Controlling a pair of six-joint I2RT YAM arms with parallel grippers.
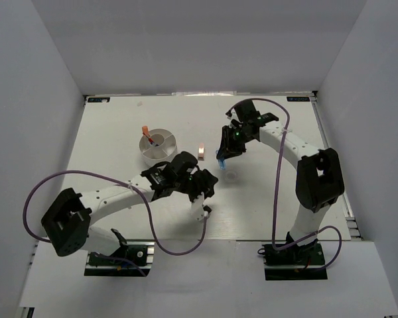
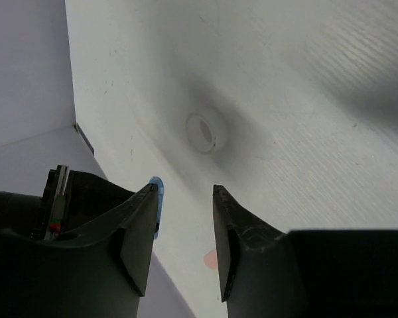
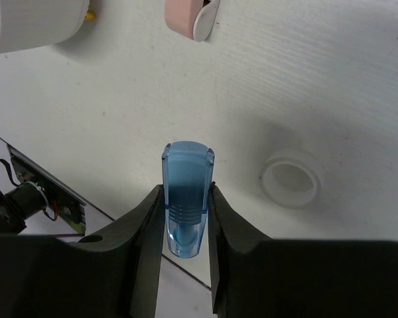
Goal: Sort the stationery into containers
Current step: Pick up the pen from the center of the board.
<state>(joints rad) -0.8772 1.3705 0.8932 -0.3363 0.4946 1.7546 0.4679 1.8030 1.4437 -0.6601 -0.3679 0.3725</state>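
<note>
Seen from above, the round white tub [image 1: 167, 156] sits on the far-left part of the tabletop [image 1: 119, 119]. An orange-white stick [image 1: 146, 132] leans out over its far-left rim. The tan clip [image 1: 201, 152] lies just right of the tub and apart from it, and the right gripper [image 1: 221, 158] hangs just right of the clip. The left gripper [image 1: 211, 179] reaches in from the near left, close to the tub's front wall. Only this view shows the whole enclosure. Its white walls [image 1: 53, 99] rise on the left, far and right sides, all well apart from both grippers, and bare tabletop runs from the right arm out to the right wall.

The right wrist camera makes plain what the overhead view only hints at. The right jaws are clenched on a translucent blue cap [image 3: 186, 189], gripped by its lower half, with its rounded end standing out past the fingertips. The cap hangs clear of the tabletop. The white ring [image 3: 290, 180] lies flat to the right of the cap and apart from it. The clip and a stretch of the tub's wall sit at the top edge of this view.

The left wrist camera shows the left jaws released, with nothing between them, aimed toward the ring, which lies in a soft shadow. A sliver of the blue cap peeks past one finger. A small pinkish blur [image 2: 211, 258] lower down is too vague to name. At the left of this view the tabletop meets a wall.
</note>
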